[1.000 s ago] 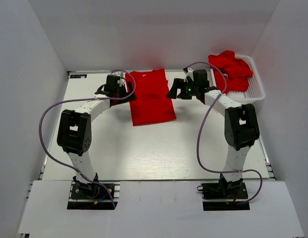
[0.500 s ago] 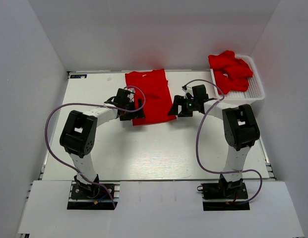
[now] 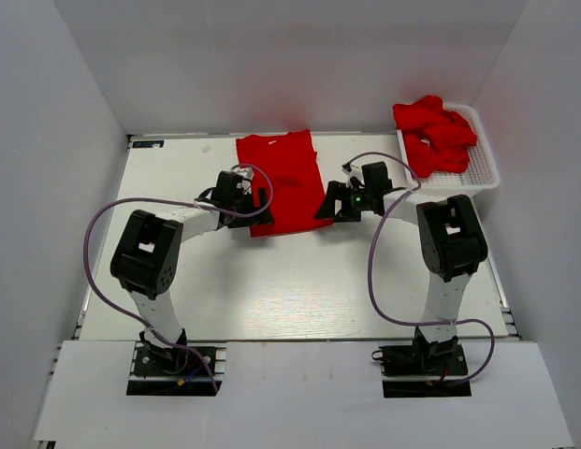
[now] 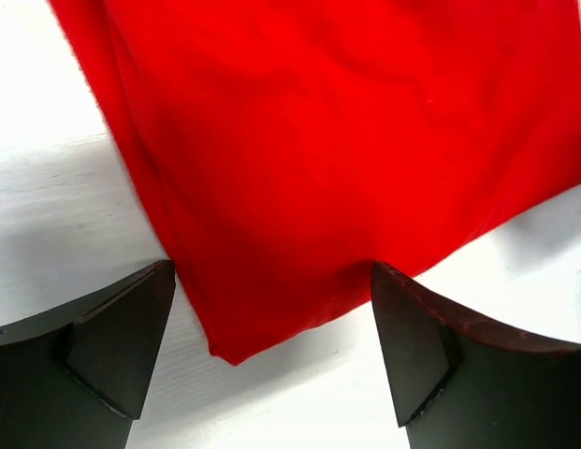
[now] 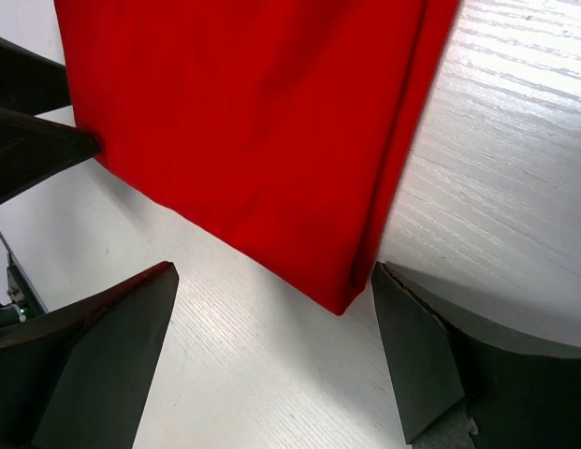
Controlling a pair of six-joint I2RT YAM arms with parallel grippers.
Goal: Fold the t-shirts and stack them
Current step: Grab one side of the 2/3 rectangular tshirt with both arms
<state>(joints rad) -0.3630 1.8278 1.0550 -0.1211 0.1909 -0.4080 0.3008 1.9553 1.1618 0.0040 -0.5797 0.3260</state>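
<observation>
One red t-shirt (image 3: pixel 282 181) lies flat on the white table (image 3: pixel 271 281), folded into a long strip running front to back. My left gripper (image 3: pixel 259 208) is open at its near left corner. In the left wrist view that corner of the t-shirt (image 4: pixel 346 140) sits between the spread fingers of the left gripper (image 4: pixel 272 269). My right gripper (image 3: pixel 326 206) is open at the near right corner. The right wrist view shows the t-shirt (image 5: pixel 253 112) with its corner just inside the right finger of the right gripper (image 5: pixel 273 267). Neither gripper holds cloth.
A white mesh basket (image 3: pixel 485 174) at the back right holds a heap of crumpled red t-shirts (image 3: pixel 438 129). Grey walls close in the table on three sides. Purple cables loop beside both arms. The left gripper's dark finger (image 5: pixel 37 140) shows at the left edge of the right wrist view.
Both grippers have come from beside the shirt's far part toward me, down to its near corners. The shirt has not moved.
</observation>
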